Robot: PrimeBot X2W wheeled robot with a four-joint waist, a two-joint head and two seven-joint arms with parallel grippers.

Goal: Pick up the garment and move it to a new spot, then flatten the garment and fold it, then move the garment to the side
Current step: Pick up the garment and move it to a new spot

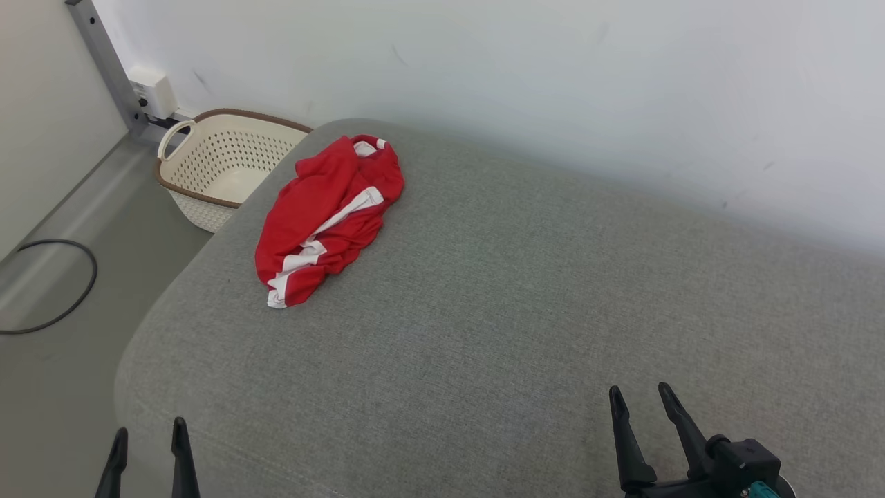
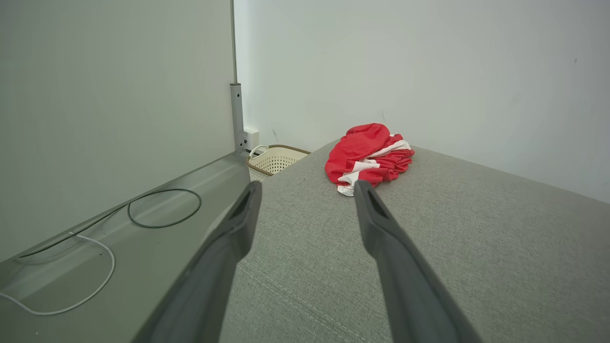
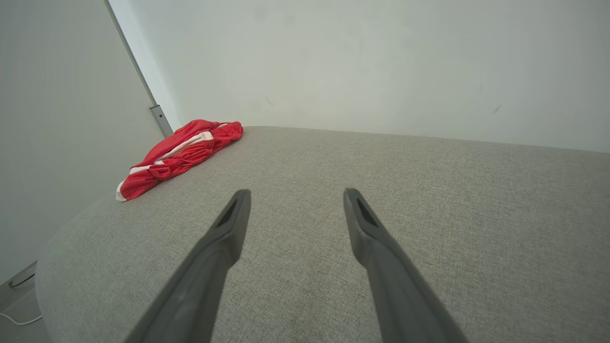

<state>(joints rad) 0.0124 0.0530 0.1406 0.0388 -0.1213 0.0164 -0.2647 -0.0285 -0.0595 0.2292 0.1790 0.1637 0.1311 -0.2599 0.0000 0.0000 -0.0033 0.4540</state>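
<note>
A crumpled red garment (image 1: 325, 214) with white stripes lies in a heap near the far left corner of the grey cushioned surface (image 1: 498, 304). It also shows ahead of the left fingers as the garment (image 2: 369, 155) and off to the left as the garment (image 3: 178, 155). My left gripper (image 1: 150, 434) hangs open at the front left edge, well short of the cloth, with nothing between its fingers. Over the front right of the surface my right gripper (image 1: 639, 395) stands open and empty too. The left gripper (image 2: 307, 188) and right gripper (image 3: 294, 196) both show spread fingers.
A cream perforated basket (image 1: 221, 169) with a brown rim stands on the floor past the surface's far left corner. A dark cable loop (image 1: 59, 287) and a white cable (image 2: 71, 286) lie on the floor to the left. A pale wall (image 1: 553, 83) runs behind the surface.
</note>
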